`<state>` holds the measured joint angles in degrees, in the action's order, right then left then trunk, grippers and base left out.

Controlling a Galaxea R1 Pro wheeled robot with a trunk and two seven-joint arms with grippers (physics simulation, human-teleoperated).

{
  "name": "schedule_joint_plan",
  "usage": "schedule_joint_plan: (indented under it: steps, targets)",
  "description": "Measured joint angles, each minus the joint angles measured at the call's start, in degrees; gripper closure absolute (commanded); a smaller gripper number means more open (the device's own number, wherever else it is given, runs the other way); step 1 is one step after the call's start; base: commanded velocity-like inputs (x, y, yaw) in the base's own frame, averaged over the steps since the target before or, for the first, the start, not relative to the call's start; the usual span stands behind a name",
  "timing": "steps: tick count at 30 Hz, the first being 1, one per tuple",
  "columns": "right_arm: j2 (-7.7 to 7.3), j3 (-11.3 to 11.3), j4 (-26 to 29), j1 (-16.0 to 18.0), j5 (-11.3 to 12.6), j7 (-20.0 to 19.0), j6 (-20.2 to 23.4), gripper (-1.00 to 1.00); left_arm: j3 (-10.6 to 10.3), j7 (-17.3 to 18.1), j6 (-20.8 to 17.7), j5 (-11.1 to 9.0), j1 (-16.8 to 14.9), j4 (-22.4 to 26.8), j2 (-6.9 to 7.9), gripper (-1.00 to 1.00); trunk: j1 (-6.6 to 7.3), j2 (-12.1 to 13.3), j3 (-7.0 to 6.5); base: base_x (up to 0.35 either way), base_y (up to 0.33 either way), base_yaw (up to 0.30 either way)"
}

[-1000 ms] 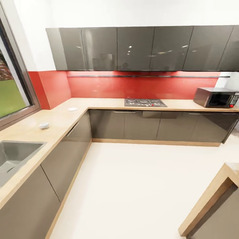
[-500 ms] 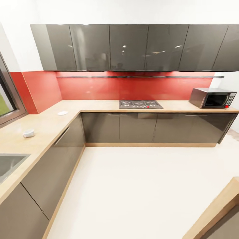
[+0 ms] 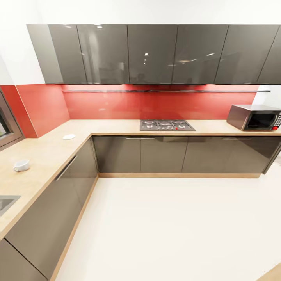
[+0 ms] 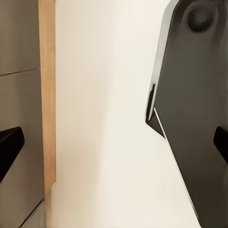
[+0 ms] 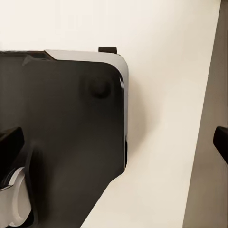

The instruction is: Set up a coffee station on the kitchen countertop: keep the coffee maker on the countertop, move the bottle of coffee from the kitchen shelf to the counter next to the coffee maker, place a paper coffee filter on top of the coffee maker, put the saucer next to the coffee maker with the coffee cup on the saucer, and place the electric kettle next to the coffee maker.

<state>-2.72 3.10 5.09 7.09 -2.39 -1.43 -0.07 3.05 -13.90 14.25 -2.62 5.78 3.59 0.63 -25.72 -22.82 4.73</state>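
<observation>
The kitchen countertop (image 3: 47, 152) is an L of light wood grain along the left and far walls, backed by red backsplash. On its left run lies the white saucer (image 3: 69, 137). Nearer me stands the small white coffee cup (image 3: 21, 165), apart from the saucer. A thin black kitchen shelf (image 3: 164, 91) runs under the wall cabinets with nothing on it. The coffee maker, bottle of coffee, paper coffee filter and electric kettle are out of view. My left gripper (image 4: 114, 145) and right gripper (image 5: 114, 142) hang open over the pale floor, nothing between their fingers.
A gas hob (image 3: 167, 125) is set in the far counter and a microwave (image 3: 255, 116) stands at its right end. A sink corner (image 3: 6, 203) shows at the left edge. Grey wall cabinets (image 3: 152, 54) hang above. My black base (image 5: 61, 128) shows below the grippers.
The whole view has swung right and moved forward: window and sink slid off to the left, and the island corner at lower right is nearly gone. Cup and saucer kept their places on the counter.
</observation>
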Motion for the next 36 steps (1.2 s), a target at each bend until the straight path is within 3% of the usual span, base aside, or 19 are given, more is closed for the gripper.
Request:
schedule_joint_plan:
  steps: [25,28,30,33,36]
  targets:
    - [-0.34,-0.1,1.1,0.0,0.1,-0.2,-0.1,-1.00,-0.1,0.3,0.2,0.0,0.0,1.1,-0.16,-1.00,0.00,0.0,0.00,0.337,0.000,0.000]
    - [-0.29,-0.1,1.1,0.0,0.1,-0.3,-0.1,-1.00,0.0,2.2,0.2,-0.2,0.0,1.4,-0.04,-1.00,0.00,0.0,0.00,0.332,0.000,0.000]
    - [-0.28,-0.1,1.1,0.0,0.1,-0.3,-0.1,-1.00,0.1,6.4,0.0,-0.2,0.0,1.5,0.35,-1.00,0.00,0.0,0.00,0.330,0.000,0.000]
    - [-0.27,-0.1,1.1,0.0,0.1,-0.3,-0.1,-1.00,0.5,12.2,-0.2,-0.6,-0.1,1.4,2.54,-1.00,0.00,0.0,0.00,0.332,0.000,0.000]
    - [-0.27,-0.1,1.1,0.0,0.1,-0.3,-0.1,-1.00,3.5,15.8,-0.2,-2.9,0.0,1.3,5.02,-1.00,0.00,0.0,0.00,0.334,0.000,0.000]
